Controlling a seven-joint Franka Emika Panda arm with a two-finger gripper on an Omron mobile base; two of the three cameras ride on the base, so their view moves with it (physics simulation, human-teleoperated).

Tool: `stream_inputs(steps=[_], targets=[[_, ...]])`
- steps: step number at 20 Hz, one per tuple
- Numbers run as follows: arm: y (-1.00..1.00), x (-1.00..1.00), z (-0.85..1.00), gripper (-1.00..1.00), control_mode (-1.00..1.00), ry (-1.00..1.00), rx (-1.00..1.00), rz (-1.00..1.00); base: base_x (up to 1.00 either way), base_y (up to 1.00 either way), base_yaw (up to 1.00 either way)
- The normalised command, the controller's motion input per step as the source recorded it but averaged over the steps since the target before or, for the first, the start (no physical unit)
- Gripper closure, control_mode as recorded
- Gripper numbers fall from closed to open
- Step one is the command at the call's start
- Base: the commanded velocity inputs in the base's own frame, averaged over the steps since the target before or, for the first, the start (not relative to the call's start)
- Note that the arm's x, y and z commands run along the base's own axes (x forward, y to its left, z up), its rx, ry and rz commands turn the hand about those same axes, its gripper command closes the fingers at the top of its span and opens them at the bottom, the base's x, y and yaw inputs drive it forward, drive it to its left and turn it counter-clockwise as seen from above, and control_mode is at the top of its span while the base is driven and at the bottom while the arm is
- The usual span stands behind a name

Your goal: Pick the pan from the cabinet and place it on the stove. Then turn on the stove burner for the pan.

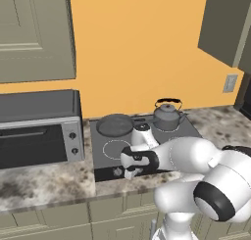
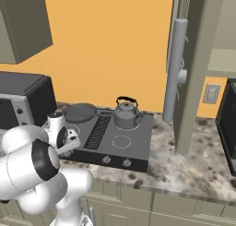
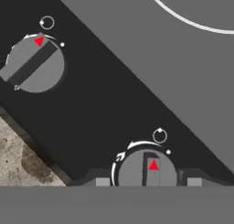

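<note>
The pan [image 1: 115, 125] [image 2: 79, 112] sits flat on the stove's [image 1: 169, 137] [image 2: 133, 144] rear left burner, its handle pointing right toward the centre grill. My gripper [image 1: 129, 174] [image 2: 71, 145] [image 3: 148, 182] is down at the stove's front edge, over the left pair of knobs. In the hand view its fingertips [image 3: 103, 181] stand just either side of one round knob [image 3: 137, 170], open, with a small gap on each side. A second knob [image 3: 35, 63] lies up and to the left. The cabinet [image 2: 196, 59] stands with its door swung open at the right.
A grey kettle [image 1: 166, 115] [image 2: 126, 114] stands on the rear right burner. The toaster oven [image 1: 39, 129] [image 2: 20, 100] fills the counter left of the stove. Two more knobs [image 2: 116, 161] sit at the stove's front right. Speckled counter [image 2: 193, 160] runs off to the right.
</note>
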Motion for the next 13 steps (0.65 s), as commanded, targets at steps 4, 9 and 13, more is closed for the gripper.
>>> stream_inputs(steps=[4,9,13], targets=[[0.00,-0.55,-0.65,1.00,-1.00,-0.10,0.00,0.41,0.00,0.00,0.00],[0.00,-0.55,-0.68,1.00,-1.00,-0.09,0.00,0.41,0.00,0.00,0.00],[-0.01,-0.34,-0.61,1.00,-1.00,-0.07,0.00,0.34,0.00,0.00,0.00]])
